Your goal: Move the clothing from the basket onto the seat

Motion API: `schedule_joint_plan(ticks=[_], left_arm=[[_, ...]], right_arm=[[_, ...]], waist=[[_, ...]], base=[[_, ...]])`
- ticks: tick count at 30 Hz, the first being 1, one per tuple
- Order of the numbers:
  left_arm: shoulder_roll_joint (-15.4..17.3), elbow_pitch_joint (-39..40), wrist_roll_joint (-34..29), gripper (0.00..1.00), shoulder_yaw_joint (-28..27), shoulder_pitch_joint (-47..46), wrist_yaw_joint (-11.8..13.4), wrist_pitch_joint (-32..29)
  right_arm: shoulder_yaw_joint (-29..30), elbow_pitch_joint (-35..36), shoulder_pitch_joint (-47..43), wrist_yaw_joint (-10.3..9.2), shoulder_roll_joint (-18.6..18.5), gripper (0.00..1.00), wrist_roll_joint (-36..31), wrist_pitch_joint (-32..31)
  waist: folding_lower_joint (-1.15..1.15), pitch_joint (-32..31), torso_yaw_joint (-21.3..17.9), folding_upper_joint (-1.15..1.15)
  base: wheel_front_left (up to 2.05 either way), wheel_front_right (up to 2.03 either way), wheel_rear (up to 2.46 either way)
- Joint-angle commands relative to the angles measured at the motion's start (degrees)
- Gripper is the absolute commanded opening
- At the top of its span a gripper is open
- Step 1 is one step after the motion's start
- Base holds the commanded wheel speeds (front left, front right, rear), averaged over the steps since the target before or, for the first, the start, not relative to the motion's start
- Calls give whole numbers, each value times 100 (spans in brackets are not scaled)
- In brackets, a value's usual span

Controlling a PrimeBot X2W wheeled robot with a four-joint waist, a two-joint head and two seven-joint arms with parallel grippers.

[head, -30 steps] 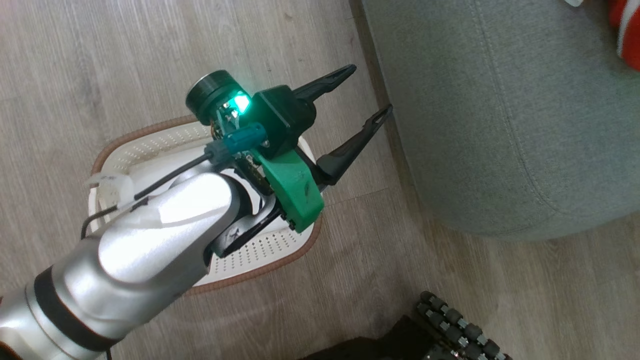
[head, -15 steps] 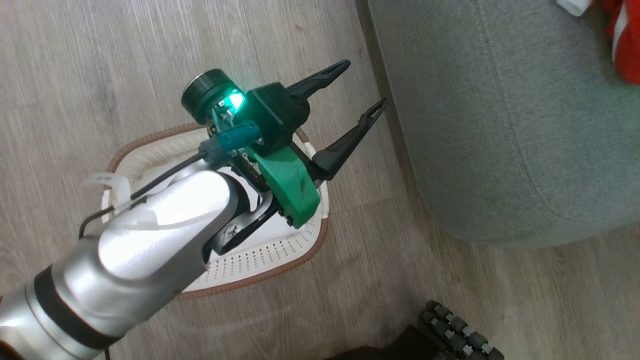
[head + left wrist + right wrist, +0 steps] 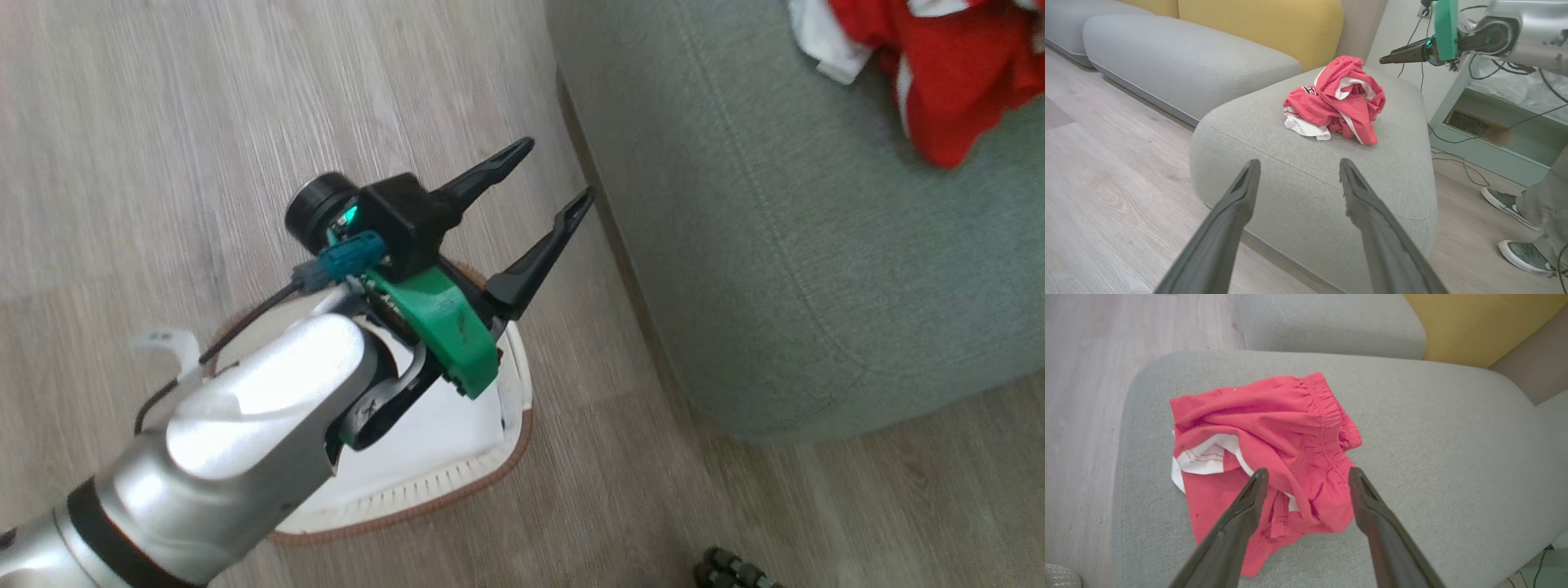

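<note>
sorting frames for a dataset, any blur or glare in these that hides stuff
Head view: the floor grain is smeared, and glare whitens the forearm above the basket. Left wrist view: even light, with the clothing on the seat sharp. Right wrist view: the clothing is crisp with soft shadows in its folds, and the right gripper looks slightly soft up close.

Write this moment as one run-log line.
clothing: on seat | right hand: open, above clothing | left hand: open, empty
</note>
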State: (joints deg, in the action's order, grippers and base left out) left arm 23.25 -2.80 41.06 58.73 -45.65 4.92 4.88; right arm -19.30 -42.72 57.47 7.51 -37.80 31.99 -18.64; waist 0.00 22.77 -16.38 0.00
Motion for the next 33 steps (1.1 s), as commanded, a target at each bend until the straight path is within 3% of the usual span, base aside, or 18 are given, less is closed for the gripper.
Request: schedule_joint_plan(ticks=[1,8,16,25,33], left_arm=[[95,122,41,100,-265,-53,58,74],[101,89,205,100,-431,261,225,393],[227,10,315,100,-683,571,431,707],[469,-55,379,100,-1124,1097,740,942],[634,5,314,100,-1585,1691,1036,1003]], right_arm=[[-28,248,-180,-2,-259,100,99,39],[133,1163,-701,-2,-650,100,489,413],[1019,2075,-1732,-2,-803,100,785,1213],[2283,3146,-3250,-2,-281,100,581,1872],[2623,3997,-4390,-2,504,100,282,1976]], waist=[[0,-324,-33,0],[0,-892,150,0],[0,-1397,547,0],[0,-1768,1043,0],[0,-1964,1395,0]], base=[[0,0,0],[0,0,0],[0,0,0],[0,0,0],[0,0,0]])
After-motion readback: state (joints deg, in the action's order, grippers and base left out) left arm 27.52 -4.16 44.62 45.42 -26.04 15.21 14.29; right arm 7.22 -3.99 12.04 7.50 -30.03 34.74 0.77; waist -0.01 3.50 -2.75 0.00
